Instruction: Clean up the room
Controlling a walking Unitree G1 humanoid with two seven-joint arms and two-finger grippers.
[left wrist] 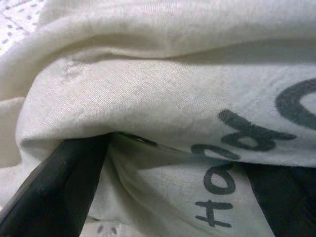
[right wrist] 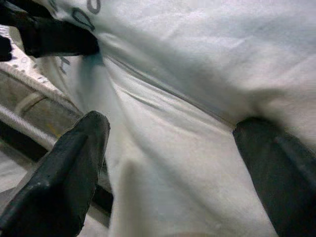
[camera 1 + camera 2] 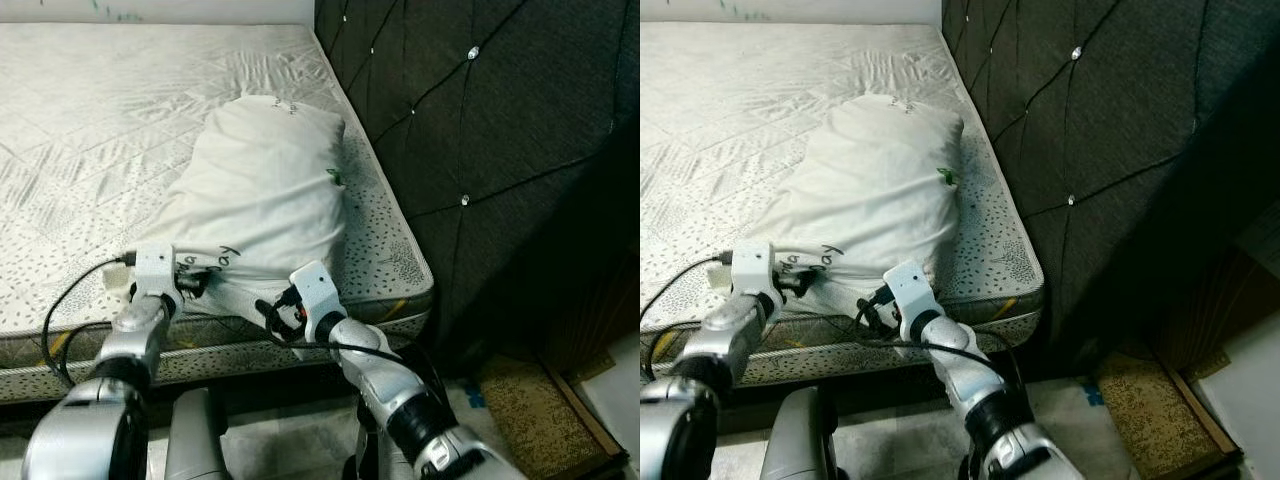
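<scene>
A bedroom in a home — the signs are plain. A bare mattress (image 3: 120, 130) with a quilted, speckled white cover lies on a low bed base, and a white pillow (image 3: 260, 190) printed with dark lettering rests near its headboard end. Just beside the mattress stands a tall, dark, diamond-tufted headboard (image 3: 480, 120) set with small shiny studs. On the floor beside it lies a patterned brown mat (image 3: 535, 415) — ordinary household furnishing.

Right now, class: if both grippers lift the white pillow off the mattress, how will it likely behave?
The pillow looks plump yet creased, so probably light and floppy, sagging between the left gripper and right gripper. Its loose cover may slip.
</scene>
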